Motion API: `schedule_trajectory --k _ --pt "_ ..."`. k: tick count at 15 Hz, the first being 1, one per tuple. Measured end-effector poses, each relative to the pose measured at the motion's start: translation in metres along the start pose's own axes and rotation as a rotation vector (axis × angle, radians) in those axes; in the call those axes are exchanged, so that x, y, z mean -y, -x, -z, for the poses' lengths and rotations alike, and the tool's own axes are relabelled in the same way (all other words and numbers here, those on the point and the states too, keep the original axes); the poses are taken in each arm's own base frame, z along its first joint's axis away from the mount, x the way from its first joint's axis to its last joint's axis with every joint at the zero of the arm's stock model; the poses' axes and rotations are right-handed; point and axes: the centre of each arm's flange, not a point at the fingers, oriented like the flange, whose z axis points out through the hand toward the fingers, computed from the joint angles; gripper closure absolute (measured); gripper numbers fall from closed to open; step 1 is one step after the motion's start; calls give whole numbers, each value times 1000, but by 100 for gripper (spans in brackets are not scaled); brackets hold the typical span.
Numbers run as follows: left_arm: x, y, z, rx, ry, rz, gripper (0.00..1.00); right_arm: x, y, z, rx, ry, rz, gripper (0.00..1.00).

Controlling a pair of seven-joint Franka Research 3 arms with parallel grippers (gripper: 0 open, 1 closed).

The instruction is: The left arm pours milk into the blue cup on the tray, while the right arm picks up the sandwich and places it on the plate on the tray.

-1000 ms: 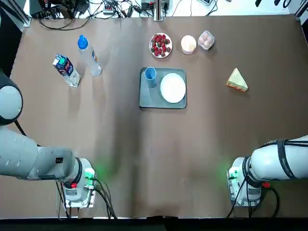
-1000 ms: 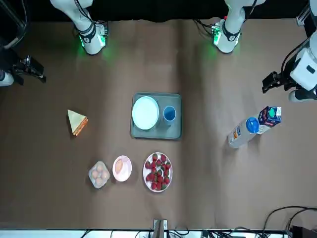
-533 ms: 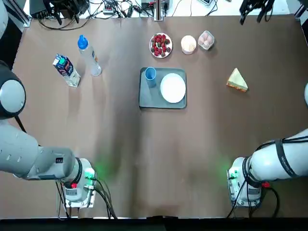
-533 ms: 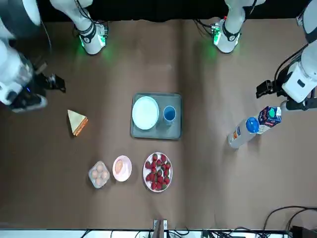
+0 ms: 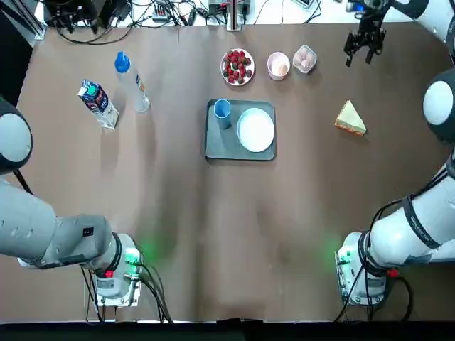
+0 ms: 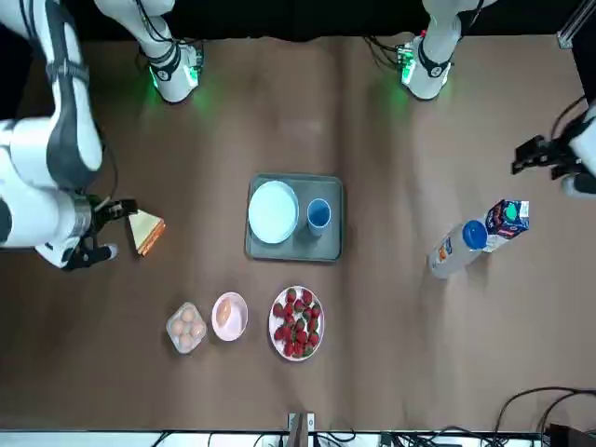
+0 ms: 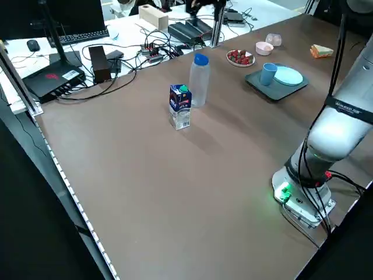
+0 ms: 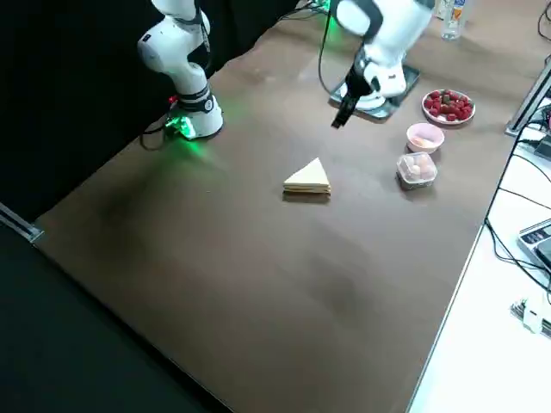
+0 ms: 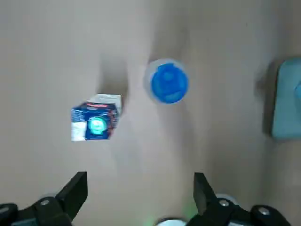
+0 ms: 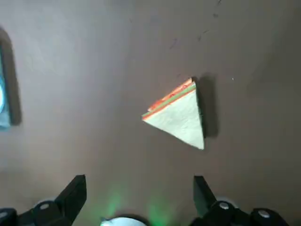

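Observation:
The milk carton (image 5: pixel 98 104) stands upright at the table's far left, beside a blue-capped bottle (image 5: pixel 131 82). My left gripper (image 9: pixel 138 193) hovers high above them, open and empty; its wrist view looks down on the carton (image 9: pixel 96 123). On the grey tray (image 5: pixel 222 145) at the centre stand the blue cup (image 5: pixel 222 110) and the white plate (image 5: pixel 255 130). The triangular sandwich (image 5: pixel 350 118) lies at the far right. My right gripper (image 5: pixel 362 44) hangs open well above the table, near the sandwich (image 10: pixel 178 115).
Behind the tray stand a plate of strawberries (image 5: pixel 237 66), a small pink bowl (image 5: pixel 278 65) and a clear tub of eggs (image 5: pixel 304 59). Cables and equipment line the far edge. Both arm bases (image 5: pixel 114 273) sit at the near edge.
My right arm has swung in over the table and come closer to the sandwich. My left gripper has shifted slightly outward, still above the carton and bottle. Nothing on the table moved.

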Motion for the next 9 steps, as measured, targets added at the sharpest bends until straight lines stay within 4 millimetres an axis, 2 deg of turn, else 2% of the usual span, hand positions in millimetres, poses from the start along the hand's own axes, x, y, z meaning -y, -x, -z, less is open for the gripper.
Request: schedule_trajectory --k 1,4,6,9 --pt "43 10 1 -4 11 -111 1 -42 -9 -33 30 -59 98 0" --pt "101 26 -3 -34 80 -234 1 -101 -22 -82 -4 -170 187 0" --pt "137 37 -10 -50 112 -318 1 -117 -33 -107 -17 -187 205 0" --pt "182 44 -39 -56 171 -450 1 -123 -47 -141 -7 -197 292 0"
